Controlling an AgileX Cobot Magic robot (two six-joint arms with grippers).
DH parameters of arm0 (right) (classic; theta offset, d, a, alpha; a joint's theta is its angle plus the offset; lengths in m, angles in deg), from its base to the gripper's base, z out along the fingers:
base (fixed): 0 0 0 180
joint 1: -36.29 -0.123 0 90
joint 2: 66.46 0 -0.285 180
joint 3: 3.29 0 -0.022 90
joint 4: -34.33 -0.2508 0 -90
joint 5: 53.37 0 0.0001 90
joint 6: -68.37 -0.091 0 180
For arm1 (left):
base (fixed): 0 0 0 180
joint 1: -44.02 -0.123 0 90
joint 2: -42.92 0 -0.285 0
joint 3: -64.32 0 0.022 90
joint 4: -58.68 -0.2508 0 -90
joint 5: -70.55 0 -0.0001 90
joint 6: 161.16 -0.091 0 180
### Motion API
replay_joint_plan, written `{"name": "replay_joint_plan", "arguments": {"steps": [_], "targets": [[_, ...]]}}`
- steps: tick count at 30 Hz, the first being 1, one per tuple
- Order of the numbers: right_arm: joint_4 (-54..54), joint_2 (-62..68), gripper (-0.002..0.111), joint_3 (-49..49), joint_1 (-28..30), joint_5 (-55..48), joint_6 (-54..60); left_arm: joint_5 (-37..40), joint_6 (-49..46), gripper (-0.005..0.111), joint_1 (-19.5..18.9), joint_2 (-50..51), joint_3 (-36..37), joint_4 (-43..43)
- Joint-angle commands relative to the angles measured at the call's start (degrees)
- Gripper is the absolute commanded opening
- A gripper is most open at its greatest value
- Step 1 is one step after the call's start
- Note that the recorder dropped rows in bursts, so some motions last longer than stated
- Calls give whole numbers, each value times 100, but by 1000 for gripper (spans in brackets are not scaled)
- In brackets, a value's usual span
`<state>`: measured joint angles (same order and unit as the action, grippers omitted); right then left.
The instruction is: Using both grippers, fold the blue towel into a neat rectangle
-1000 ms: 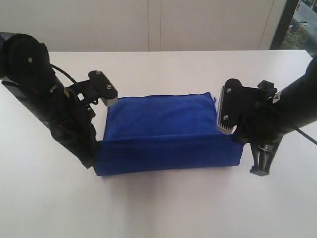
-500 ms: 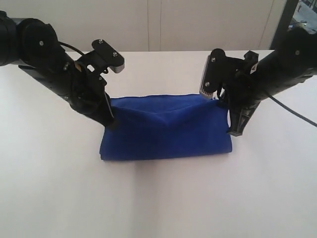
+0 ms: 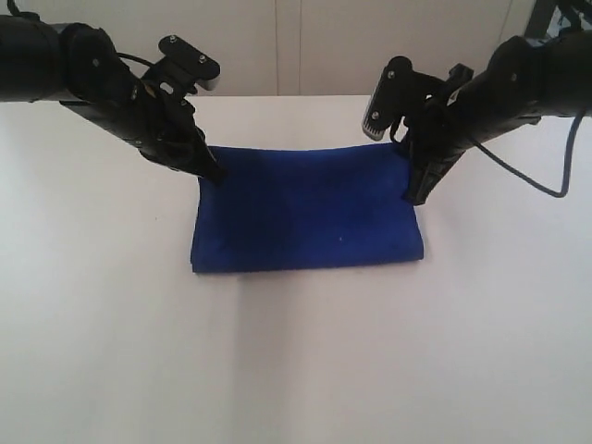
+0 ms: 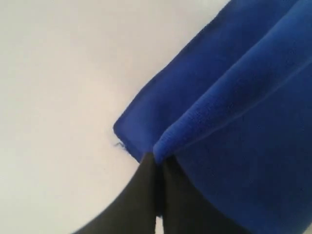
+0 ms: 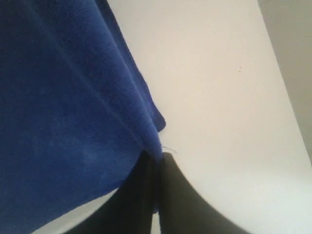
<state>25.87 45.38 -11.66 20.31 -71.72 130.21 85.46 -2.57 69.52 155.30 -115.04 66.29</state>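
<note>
The blue towel [image 3: 305,213] lies on the white table [image 3: 296,370] with its upper layer held up, its fold facing the near side. My left gripper [image 3: 215,176] is at the towel's far left corner, shut on the edge of the upper layer. The left wrist view shows the dark fingers [image 4: 141,195] pinching a blue fold of the towel [image 4: 234,122]. My right gripper [image 3: 412,196] is at the right edge near the far corner, also shut on cloth. In the right wrist view its fingers [image 5: 180,195] clamp the hem of the towel [image 5: 63,122], beside a small pale thread [image 5: 169,150].
A pale wall [image 3: 296,46] rises behind the table's far edge. A dark window frame [image 3: 546,14] stands at the top right. A black cable [image 3: 541,185] loops from the right arm over the table.
Both grippers have carried the towel's raised near edge over toward the far side. The raised layer is still held up, and the towel does not lie flat yet.
</note>
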Motion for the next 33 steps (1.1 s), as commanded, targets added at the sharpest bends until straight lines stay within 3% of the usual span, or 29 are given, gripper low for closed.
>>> {"name": "replay_joint_plan", "arguments": {"steps": [1, 8, 33], "targets": [[49, 206, 0, 170, 61, 295, -62, -256, 47, 0, -11, 146, -138, 41], [49, 496, 0, 210, 61, 1000, -62, -964, 47, 0, -21, 431, -150, -43], [49, 1150, 0, 210, 61, 2234, -62, -1630, -126, 0, -249, 814, -150, -87]]}}
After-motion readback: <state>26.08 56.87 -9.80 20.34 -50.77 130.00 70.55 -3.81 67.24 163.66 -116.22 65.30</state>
